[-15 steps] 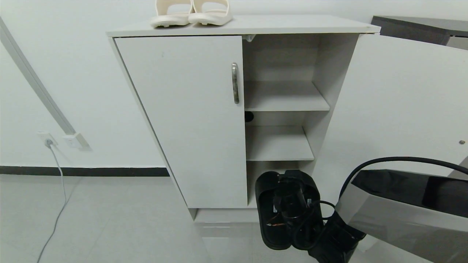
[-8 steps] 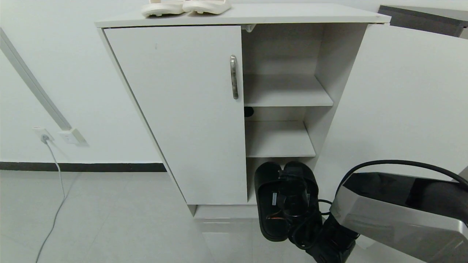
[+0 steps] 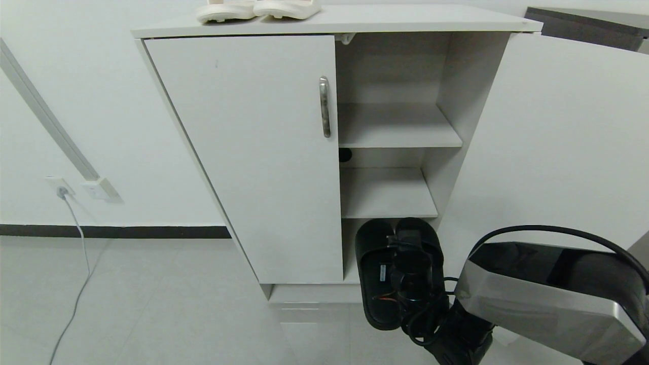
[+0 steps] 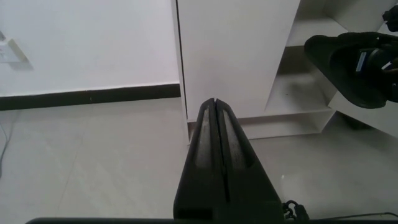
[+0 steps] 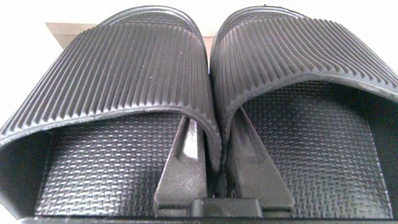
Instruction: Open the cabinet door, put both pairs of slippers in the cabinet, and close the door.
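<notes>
The black slippers [image 3: 385, 263] hang as a pair in front of the cabinet's lowest compartment, toes toward the opening. My right gripper [image 3: 405, 263] is shut on their touching inner edges; its fingers [image 5: 186, 162] sit one inside each slipper [image 5: 143, 93], under the ribbed straps. The white cabinet [image 3: 324, 25] has its right door [image 3: 557, 137] swung wide and its left door [image 3: 248, 152] closed. A cream pair of slippers [image 3: 258, 9] rests on the cabinet top. My left gripper [image 4: 214, 102] is shut, low above the floor and in front of the left part of the cabinet base; the black slippers [image 4: 354, 65] show beyond it.
Two bare shelves [image 3: 395, 126] sit above the bottom compartment. A metal handle [image 3: 324, 106] runs down the closed door. A wall socket [image 3: 61, 190] with a grey cable lies far left over bare floor. A dark tabletop [image 3: 588, 28] stands behind the open door.
The right gripper has carried the black slippers forward toward the bottom compartment. The head camera shifted between one second and half a second ago, then held still.
</notes>
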Controlling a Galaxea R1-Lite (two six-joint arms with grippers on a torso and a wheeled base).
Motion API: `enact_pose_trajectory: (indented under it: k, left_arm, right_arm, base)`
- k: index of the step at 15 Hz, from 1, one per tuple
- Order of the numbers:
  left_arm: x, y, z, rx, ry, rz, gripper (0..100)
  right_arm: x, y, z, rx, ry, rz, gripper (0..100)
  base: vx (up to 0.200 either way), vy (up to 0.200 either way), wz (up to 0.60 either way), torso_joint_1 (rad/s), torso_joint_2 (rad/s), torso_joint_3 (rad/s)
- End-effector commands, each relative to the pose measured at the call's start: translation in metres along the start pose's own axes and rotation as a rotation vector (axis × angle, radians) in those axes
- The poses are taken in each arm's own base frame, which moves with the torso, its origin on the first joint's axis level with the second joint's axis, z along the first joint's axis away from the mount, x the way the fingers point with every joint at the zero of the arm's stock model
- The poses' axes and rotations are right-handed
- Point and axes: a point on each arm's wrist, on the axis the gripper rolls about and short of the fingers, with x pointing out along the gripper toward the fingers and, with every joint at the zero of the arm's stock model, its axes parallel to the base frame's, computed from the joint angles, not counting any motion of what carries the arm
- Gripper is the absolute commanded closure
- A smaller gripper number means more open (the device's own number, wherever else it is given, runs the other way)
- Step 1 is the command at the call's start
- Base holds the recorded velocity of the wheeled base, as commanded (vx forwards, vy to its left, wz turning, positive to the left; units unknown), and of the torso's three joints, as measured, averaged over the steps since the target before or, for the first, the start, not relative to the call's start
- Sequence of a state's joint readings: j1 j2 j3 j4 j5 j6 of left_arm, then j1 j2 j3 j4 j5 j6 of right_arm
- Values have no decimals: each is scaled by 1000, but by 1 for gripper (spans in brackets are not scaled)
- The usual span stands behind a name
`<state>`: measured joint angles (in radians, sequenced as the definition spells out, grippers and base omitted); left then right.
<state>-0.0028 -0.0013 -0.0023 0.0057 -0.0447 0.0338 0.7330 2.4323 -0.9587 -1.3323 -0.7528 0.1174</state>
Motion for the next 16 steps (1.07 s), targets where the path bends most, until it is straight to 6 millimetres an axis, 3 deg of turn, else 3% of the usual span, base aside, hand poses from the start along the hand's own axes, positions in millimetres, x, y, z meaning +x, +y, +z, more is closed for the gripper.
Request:
enact_pose_trajectory:
  k: [1,3,13,16]
  left_arm:
    - [0,0,0,0,2,0,100]
    - [0,0,0,-2,1,0,100]
    - [0,0,0,-2,1,1,100]
    - [0,0,0,-2,1,1,100]
  right_arm:
    - [2,-2,2,0,-5,-7,100]
    - [2,-2,2,1,-8,-7,100]
    - [2,-2,1,-10,-6,-7,100]
    - [3,-2,1,-8,-7,-1,100]
  base:
    - [0,0,0,0,0,0]
    - [0,0,0,0,0,0]
    - [200,0,0,0,2,0]
    - [0,0,0,0,0,0]
